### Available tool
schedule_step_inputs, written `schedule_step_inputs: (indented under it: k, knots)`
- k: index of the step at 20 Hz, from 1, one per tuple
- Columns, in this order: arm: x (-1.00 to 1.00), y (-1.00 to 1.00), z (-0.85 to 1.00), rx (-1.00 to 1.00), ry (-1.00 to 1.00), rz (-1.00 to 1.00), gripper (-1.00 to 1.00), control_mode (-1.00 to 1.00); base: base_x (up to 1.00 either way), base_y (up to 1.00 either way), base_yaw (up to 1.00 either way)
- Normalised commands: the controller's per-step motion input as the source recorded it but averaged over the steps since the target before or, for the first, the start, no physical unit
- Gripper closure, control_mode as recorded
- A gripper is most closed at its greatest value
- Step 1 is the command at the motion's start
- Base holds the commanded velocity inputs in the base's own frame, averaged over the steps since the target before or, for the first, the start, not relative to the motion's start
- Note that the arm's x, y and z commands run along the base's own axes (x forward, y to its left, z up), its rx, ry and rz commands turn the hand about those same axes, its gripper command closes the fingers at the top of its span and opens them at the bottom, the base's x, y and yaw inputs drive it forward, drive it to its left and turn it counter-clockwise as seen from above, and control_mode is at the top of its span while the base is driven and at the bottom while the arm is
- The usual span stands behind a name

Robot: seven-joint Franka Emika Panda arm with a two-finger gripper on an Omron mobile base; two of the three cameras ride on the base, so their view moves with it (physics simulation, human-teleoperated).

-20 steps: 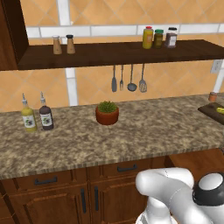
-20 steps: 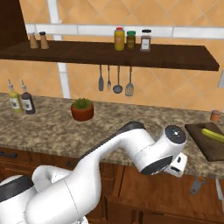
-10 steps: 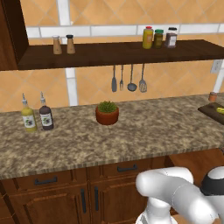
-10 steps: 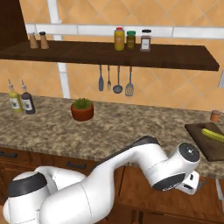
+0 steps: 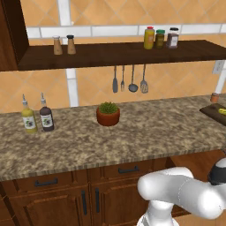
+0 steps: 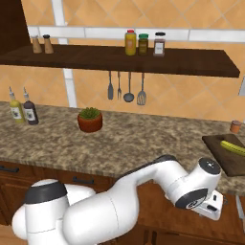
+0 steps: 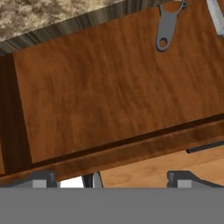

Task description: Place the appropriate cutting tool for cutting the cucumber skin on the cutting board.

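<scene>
Reach step: hand [image 6: 217,206] spread, empty, low by open drawer [image 7: 113,83]. Next, you bring it over grey peeler [image 7: 167,25], for cutting board [image 6: 226,153].

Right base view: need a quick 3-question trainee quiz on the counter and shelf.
1. True or false: the cucumber lies on the cutting board.
2. What stands nearest the plant pot? A) two bottles B) orange cup
3. How many jars stand together on the shelf above the hanging utensils?

Key: 1 true; 2 A; 3 three.
</scene>
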Motion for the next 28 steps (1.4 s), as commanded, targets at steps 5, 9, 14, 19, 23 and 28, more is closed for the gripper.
schedule_step_inputs:
  k: [5, 9, 14, 19, 23, 28]
  knots:
    - [-0.01, -0.35, -0.5, 0.0, 0.04, 0.02, -1.0, -1.0, 0.0, 0.0, 0.0]
    - [-0.09, -0.27, -0.37, 0.0, 0.09, 0.01, -1.0, -1.0, 0.0, 0.0, 0.0]
    - [-0.45, -0.27, -0.28, 0.0, 0.08, 0.0, -1.0, -1.0, 0.0, 0.0, 0.0]
    - [-0.5, -0.21, -0.28, 0.0, 0.08, 0.0, -1.0, -1.0, 0.0, 0.0, 0.0]
    - [-0.13, -0.02, 0.16, 0.0, 0.08, 0.0, -1.0, -1.0, 0.0, 0.0, 0.0]
    - [0.78, 0.0, 0.85, -0.02, 0.13, 0.06, -1.0, -1.0, 0.0, 0.0, 0.0]
